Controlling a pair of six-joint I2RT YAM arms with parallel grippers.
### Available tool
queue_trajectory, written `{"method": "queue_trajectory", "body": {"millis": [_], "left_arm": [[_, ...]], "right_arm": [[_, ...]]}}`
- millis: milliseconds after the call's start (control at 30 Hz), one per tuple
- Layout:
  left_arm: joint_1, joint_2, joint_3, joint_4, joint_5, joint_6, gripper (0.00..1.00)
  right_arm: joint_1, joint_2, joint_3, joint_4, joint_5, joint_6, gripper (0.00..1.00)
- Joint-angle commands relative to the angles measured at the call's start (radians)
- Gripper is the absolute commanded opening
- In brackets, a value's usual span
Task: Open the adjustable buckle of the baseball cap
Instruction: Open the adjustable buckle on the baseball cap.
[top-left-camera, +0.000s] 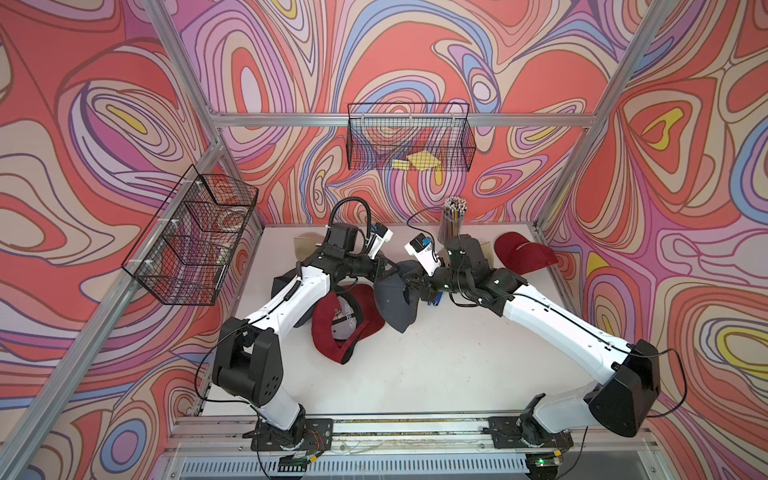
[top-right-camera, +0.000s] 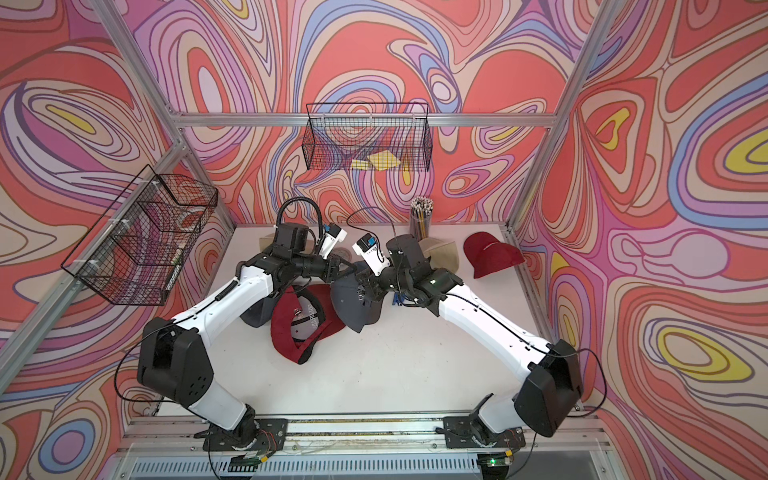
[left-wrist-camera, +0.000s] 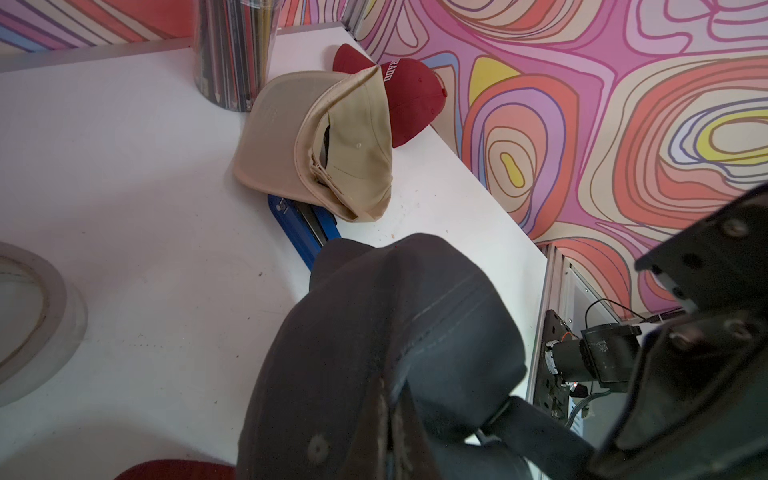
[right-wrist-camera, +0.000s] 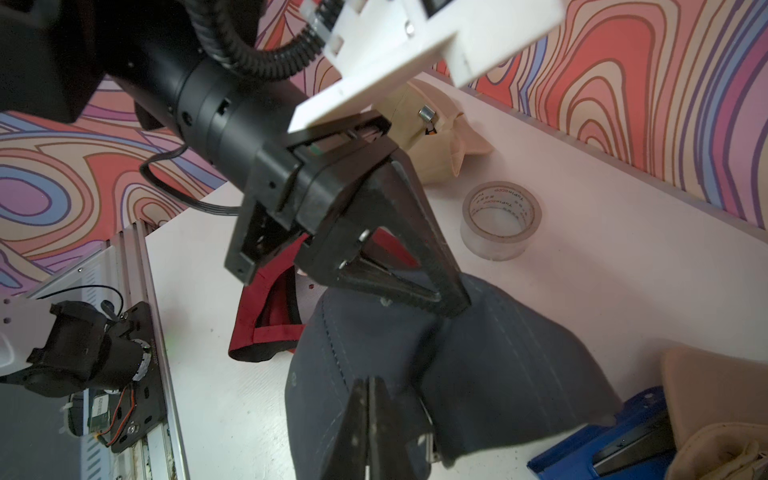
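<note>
Two-gripper hold on grey baseball cap (top-left-camera: 392, 299), mid-workspace betw both arms, raised above table (top-left-camera: 415, 374), brim drooping down; can't tell if brim touches.

Left gripper (right-wrist-camera: 453, 305): closed tight on crown fabric along a seam, prob to anchor cap & keep it taut.

Right gripper (right-wrist-camera: 368, 415): closed flat too, nipping cap edge near rear opening, likely on or beside strap, i.e. the pulling side.

Buckle not clearly visible; small pale metal bit next to right gripper tips, unconfirmed.

Judged step: opposing pull to slide strap out of buckle, not yet open as far as seen.

Risk: fabric slipping rather than strap moving.

Clutter: red cap (top-left-camera: 345, 328) upside-down by left arm, partly overlapped by grey brim; beige cap (left-wrist-camera: 324, 145) lying over end of blue stapler (left-wrist-camera: 299, 228); tape roll (right-wrist-camera: 500, 220) nearby.
</note>
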Motion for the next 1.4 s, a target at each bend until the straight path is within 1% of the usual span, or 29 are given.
{"method": "queue_trajectory", "body": {"millis": [0, 267, 467, 500, 533, 567, 633, 667, 733, 833, 933, 1133, 1267, 1367], "left_arm": [[0.015, 0.018, 0.026, -0.035, -0.040, -0.026, 0.00], [0.034, 0.032, 0.033, -0.050, -0.043, -0.026, 0.00], [0.040, 0.036, 0.016, 0.009, 0.019, -0.064, 0.00], [0.040, 0.036, 0.012, 0.020, 0.032, -0.070, 0.00], [0.040, 0.036, 0.007, 0.027, 0.050, -0.078, 0.00], [0.040, 0.036, 0.004, 0.055, 0.065, -0.086, 0.00], [0.040, 0.037, -0.005, 0.087, 0.092, -0.103, 0.00], [0.040, 0.036, -0.008, 0.096, 0.098, -0.109, 0.00], [0.039, 0.037, -0.009, 0.104, 0.106, -0.115, 0.00], [0.041, 0.042, -0.007, 0.101, 0.110, -0.116, 0.00], [0.042, 0.044, -0.005, 0.099, 0.112, -0.118, 0.00], [0.041, 0.044, -0.005, 0.099, 0.115, -0.119, 0.00], [0.041, 0.044, -0.005, 0.101, 0.120, -0.122, 0.00], [0.042, 0.045, -0.005, 0.102, 0.126, -0.124, 0.00]], "right_arm": [[0.008, -0.040, -0.026, 0.014, -0.053, -0.020, 0.00], [0.008, -0.067, -0.049, 0.002, -0.088, -0.008, 0.00], [0.008, -0.075, -0.070, 0.026, -0.079, -0.008, 0.00], [0.008, -0.073, -0.071, 0.032, -0.068, 0.001, 0.10], [0.008, -0.069, -0.067, 0.034, -0.053, 0.009, 0.33], [0.008, -0.065, -0.065, 0.031, -0.034, 0.011, 0.44], [0.008, -0.060, -0.061, 0.025, 0.022, 0.012, 0.59], [0.009, -0.061, -0.063, 0.024, 0.053, 0.012, 0.63], [0.007, -0.066, -0.071, 0.018, 0.099, 0.006, 0.67], [-0.009, -0.079, -0.102, 0.018, 0.126, 0.032, 0.68], [-0.043, -0.105, -0.147, 0.034, 0.104, 0.075, 0.64], [-0.113, -0.143, -0.227, 0.090, -0.010, 0.140, 0.56], [-0.147, -0.116, -0.238, 0.120, -0.096, 0.157, 0.49], [-0.181, -0.080, -0.238, 0.159, -0.189, 0.167, 0.47]]}}
